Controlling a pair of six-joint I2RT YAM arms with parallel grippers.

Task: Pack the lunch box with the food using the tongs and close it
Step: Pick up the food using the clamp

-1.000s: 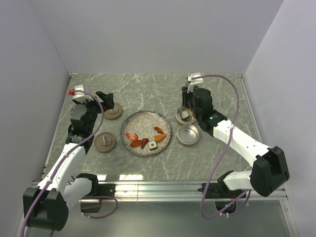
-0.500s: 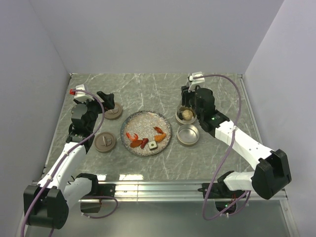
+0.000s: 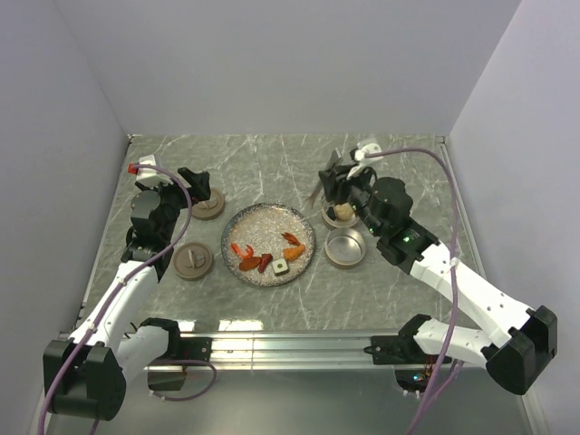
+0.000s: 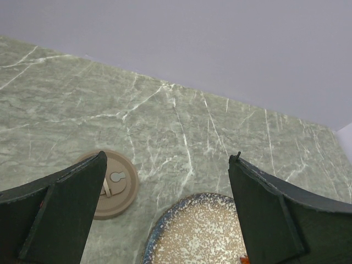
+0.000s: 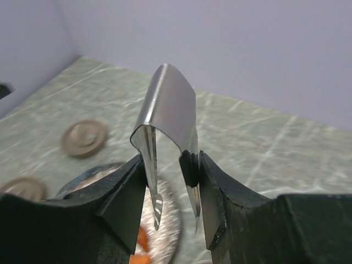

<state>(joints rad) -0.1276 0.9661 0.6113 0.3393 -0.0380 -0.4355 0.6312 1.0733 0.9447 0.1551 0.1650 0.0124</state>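
Tongs (image 5: 165, 104): shiny grey metal folded into a narrow arch, two thin arms tapering to points. Pinched across both arms by right gripper (image 5: 170, 165), raised off the table beside a tin (image 3: 337, 225) with a pale ball (image 3: 343, 212) inside, near the speckled plate (image 3: 272, 222). Left gripper (image 4: 165, 187) spread wide above a tan lid (image 4: 113, 184). Green-grey veined tabletop (image 3: 272, 163); plain lilac walls (image 3: 272, 63). Long axis crosswise to the fingers, fold uppermost, tips hanging down below them.
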